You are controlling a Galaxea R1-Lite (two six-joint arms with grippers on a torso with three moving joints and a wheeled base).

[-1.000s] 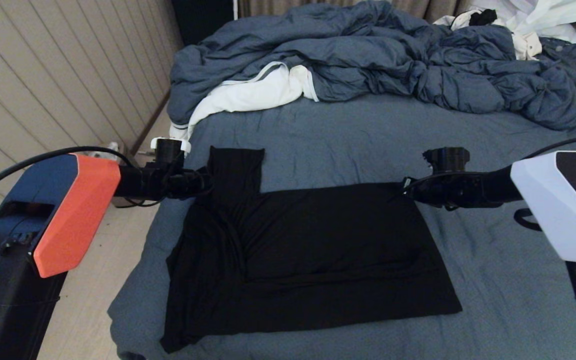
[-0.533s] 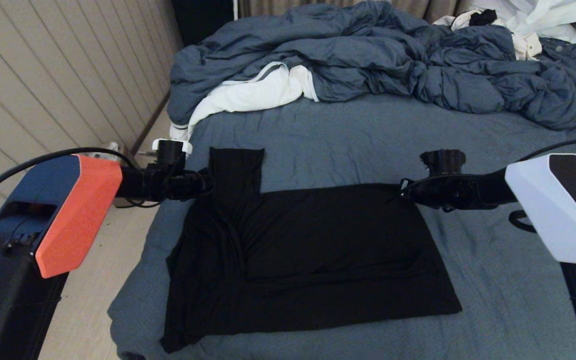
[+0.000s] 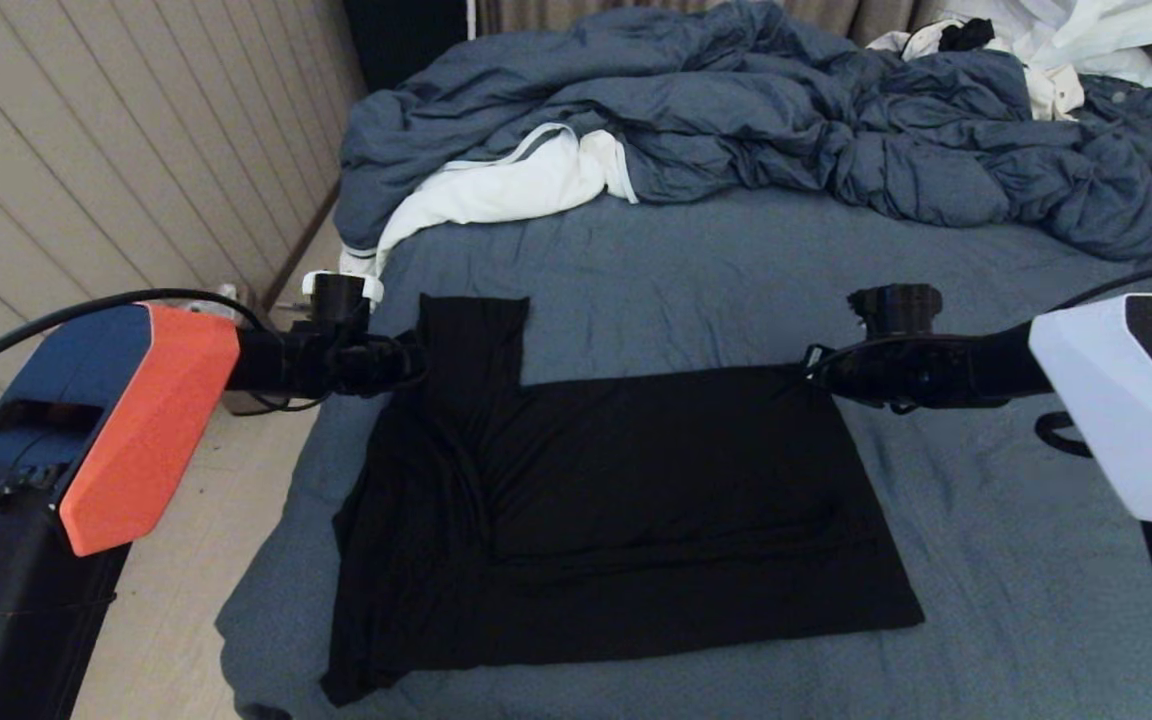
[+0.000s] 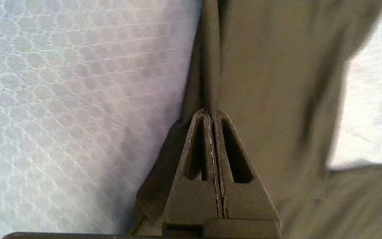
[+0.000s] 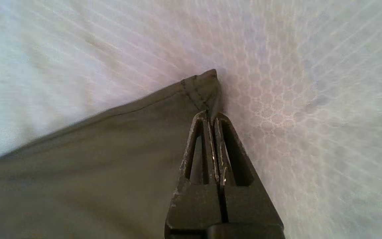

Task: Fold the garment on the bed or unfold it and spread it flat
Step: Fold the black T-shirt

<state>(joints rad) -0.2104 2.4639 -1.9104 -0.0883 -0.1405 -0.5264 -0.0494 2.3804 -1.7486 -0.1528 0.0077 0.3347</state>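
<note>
The garment [image 3: 616,510] lies partly folded on the bed [image 3: 1016,560], its far corners each pinched: the left end effector [image 4: 212,114] is pressed together on a fold by the sleeve, the right end effector [image 5: 212,116] on the stitched hem corner. Judged best: lift both evenly, keeping the edge between them taut, well short of the duvet [image 3: 786,120] beyond.

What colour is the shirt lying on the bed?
Plain black shirt, best seen in the head view.

Home bedroom: bed [image 3: 696,270], rumpled duvet [image 3: 766,110].
</note>
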